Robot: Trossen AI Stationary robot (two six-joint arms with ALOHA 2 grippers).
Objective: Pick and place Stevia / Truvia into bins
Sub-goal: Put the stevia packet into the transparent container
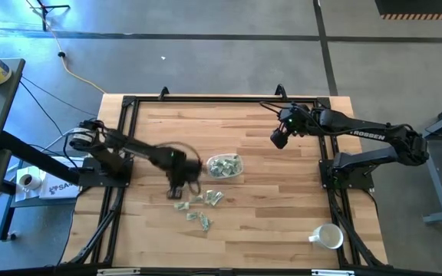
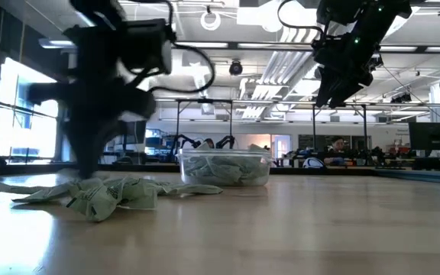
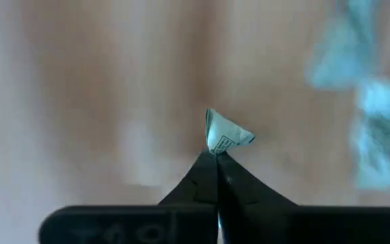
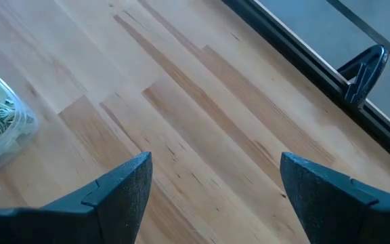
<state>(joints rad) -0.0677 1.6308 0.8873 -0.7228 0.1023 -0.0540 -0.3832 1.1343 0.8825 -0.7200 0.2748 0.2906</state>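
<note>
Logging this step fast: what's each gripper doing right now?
Left gripper: shut on a sweetener packet.
Right gripper: open, holding nothing, above the table.

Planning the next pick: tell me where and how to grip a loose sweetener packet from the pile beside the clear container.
Take a crumpled packet by a raised edge, coming straight down; they lie rumpled on the table. The left gripper pinches one so.

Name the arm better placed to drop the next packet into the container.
Left. Its gripper already pinches a packet beside the container, while the right gripper hangs open and empty farther back.
</note>
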